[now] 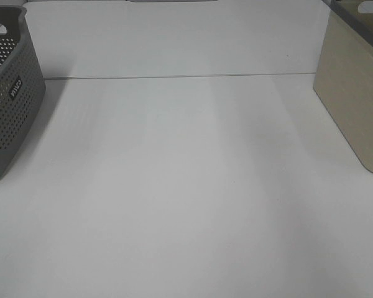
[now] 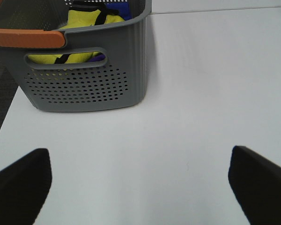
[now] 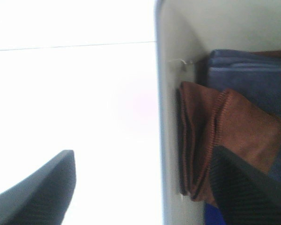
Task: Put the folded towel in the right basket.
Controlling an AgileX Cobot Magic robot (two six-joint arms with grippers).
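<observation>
A folded brown towel [image 3: 225,136] lies inside the beige right basket [image 3: 171,140], against its wall, on top of a folded blue towel [image 3: 253,70]. The right basket also shows at the right edge of the high view [image 1: 354,93]. My right gripper [image 3: 145,187] is open and empty; it straddles the basket wall above the brown towel, one finger outside and one inside. My left gripper [image 2: 140,183] is open and empty, low over the white table near the grey left basket [image 2: 89,79]. Neither gripper shows in the high view.
The grey perforated basket [image 1: 9,93] stands at the left and holds yellow and blue cloth [image 2: 91,21]. An orange bar [image 2: 25,37] crosses its rim in the left wrist view. The white table [image 1: 186,186] spreads between the two baskets.
</observation>
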